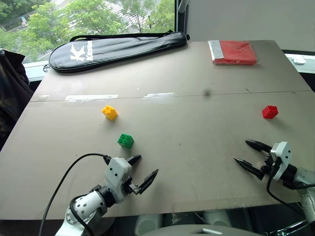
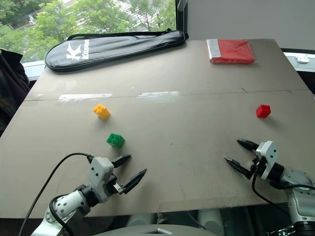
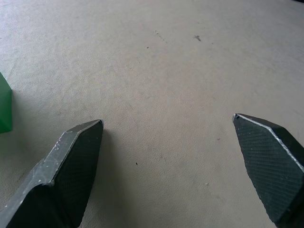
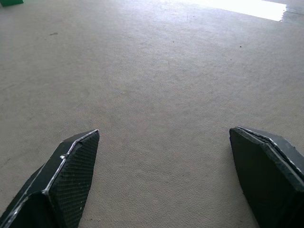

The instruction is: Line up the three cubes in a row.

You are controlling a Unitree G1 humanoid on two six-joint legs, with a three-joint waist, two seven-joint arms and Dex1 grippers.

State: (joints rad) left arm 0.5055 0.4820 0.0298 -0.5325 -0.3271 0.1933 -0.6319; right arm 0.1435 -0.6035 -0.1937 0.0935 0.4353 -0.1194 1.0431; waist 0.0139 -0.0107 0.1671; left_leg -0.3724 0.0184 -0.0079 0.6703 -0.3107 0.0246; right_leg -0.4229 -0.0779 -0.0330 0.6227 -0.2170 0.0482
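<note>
Nothing lined up yet, judging by the spread: yellow cube (image 1: 110, 112) toward the left and farther out, green cube (image 1: 125, 140) just nearer and slightly right of it, red cube (image 1: 269, 111) well apart on the right side of the table (image 1: 197, 147). Left gripper (image 1: 145, 171) low over the near edge, fingers spread wide and empty, close to the green cube but not touching it. Right gripper (image 1: 251, 154) likewise splayed and holding nothing, nearer than the red cube with bare tabletop between. Looks like the opening step, before any pick. Next move probably for the right gripper: reach out to the red cube, straddle it, close, then carry it left to sit in line with the other two.
</note>
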